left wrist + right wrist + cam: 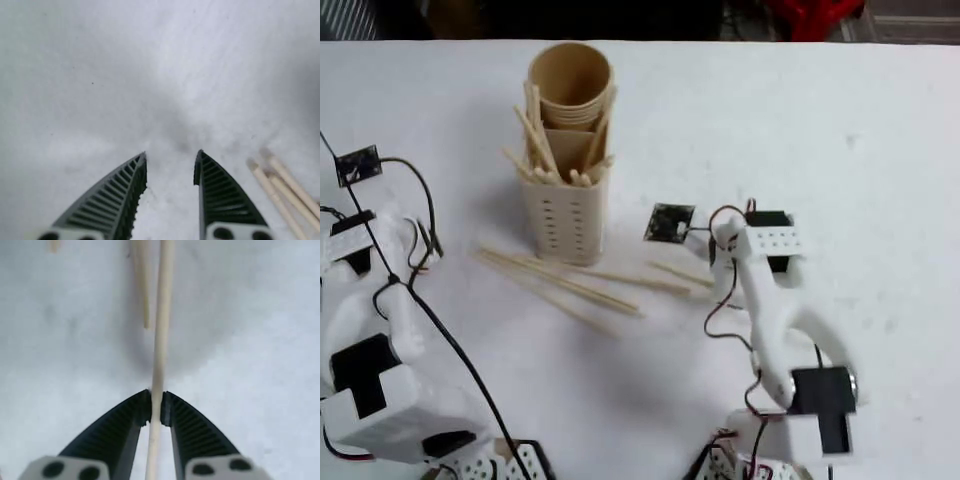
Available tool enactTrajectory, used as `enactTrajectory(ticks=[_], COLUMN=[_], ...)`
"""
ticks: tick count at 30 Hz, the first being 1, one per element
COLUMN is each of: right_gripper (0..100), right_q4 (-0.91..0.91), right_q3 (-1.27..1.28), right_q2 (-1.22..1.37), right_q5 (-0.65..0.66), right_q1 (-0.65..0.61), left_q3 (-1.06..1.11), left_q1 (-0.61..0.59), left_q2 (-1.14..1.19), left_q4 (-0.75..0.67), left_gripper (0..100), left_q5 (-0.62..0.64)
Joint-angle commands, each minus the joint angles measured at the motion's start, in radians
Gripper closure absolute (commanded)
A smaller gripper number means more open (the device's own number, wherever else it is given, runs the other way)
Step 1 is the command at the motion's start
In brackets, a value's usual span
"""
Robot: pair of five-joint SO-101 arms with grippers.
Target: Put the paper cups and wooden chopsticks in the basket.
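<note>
**Right arm is pinching one loose chopstick, with the basket as its target.**

I'm seeing the right gripper [156,407] pressing its tips onto a single wooden chopstick [162,330], which is lying low over the table [840,130] with a second stick [142,285] just beside it. The left gripper [170,156] is hanging spread and empty above bare table, with chopstick ends [280,192] near it. The basket [567,225] is standing upright, already holding the stacked paper cups [570,85] and several sticks, and a loose bundle [565,285] is lying at its foot. I'm judging the pick-up step to be in hand. Next I'm needing a lift, a tilt towards upright, and a release beside the cups.
</note>
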Motion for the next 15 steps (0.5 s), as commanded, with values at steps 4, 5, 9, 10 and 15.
enactTrajectory(ticks=[4, 5, 9, 10, 15], right_gripper=[98.1, 98.1, 98.1, 98.2, 98.2], right_q4=[0.071, 0.074, 0.101, 0.107, 0.143], right_q3=[-0.021, -0.025, -0.092, -0.126, -0.416], right_q2=[-0.277, -0.328, -0.521, -0.555, -0.538], right_q5=[-0.14, -0.183, -0.402, -0.453, -0.664], right_q1=[0.01, 0.005, -0.053, -0.081, -0.234], left_q3=[-0.006, -0.006, -0.006, -0.006, -0.006], left_q1=[-0.021, -0.021, -0.021, -0.021, -0.021], left_q2=[-0.005, -0.005, -0.005, -0.005, -0.005], left_q4=[-0.011, -0.011, -0.012, -0.014, -0.014], left_gripper=[83, 83, 83, 83, 83], left_q5=[0.012, 0.012, 0.012, 0.012, 0.012])
